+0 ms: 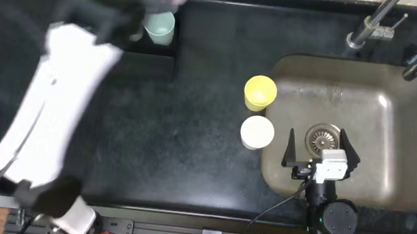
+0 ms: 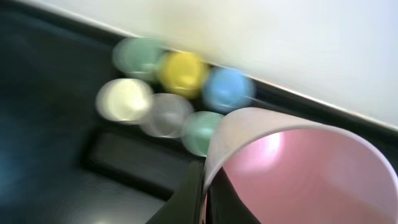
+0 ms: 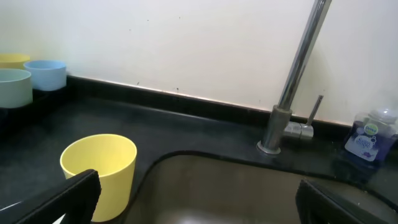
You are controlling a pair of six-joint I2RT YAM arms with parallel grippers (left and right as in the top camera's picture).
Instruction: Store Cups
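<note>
Cups stand in two places on the black counter (image 1: 187, 170): a stored cluster at the far left and a pair just left of the sink. In the left wrist view the cluster sits against the back wall, blurred: a pale green cup (image 2: 138, 57), a yellow one (image 2: 183, 73) and a blue cup (image 2: 228, 88) along the wall, with a cream cup (image 2: 124, 99), a greyish cup (image 2: 166, 115) and a second green cup (image 2: 202, 132) on the near side of them. They stand close together; I cannot tell which of them touch. A dark rectangular tray (image 2: 124, 163) lies just near of them.

The left gripper (image 2: 205, 205) is at the far left, above this cluster, its jaws pinching the wall of a pink cup (image 2: 298, 168), one finger outside the rim and one inside. The pink cup is tilted, its mouth facing the wrist camera, and it is lifted off the counter.

Further right, near the middle, a yellow cup (image 1: 259, 92) and a white cup (image 1: 257, 132) stand upright side by side at the sink's left rim, the yellow one farther, the white one nearer, both open end up.

The right gripper (image 1: 321, 149) hangs over the steel sink (image 1: 398, 115), close to the drain (image 1: 323, 135), jaws spread wide and holding nothing. A tap (image 3: 298, 81) rises at the far edge of the sink, and a soap bottle (image 3: 370, 137) stands to its right.
</note>
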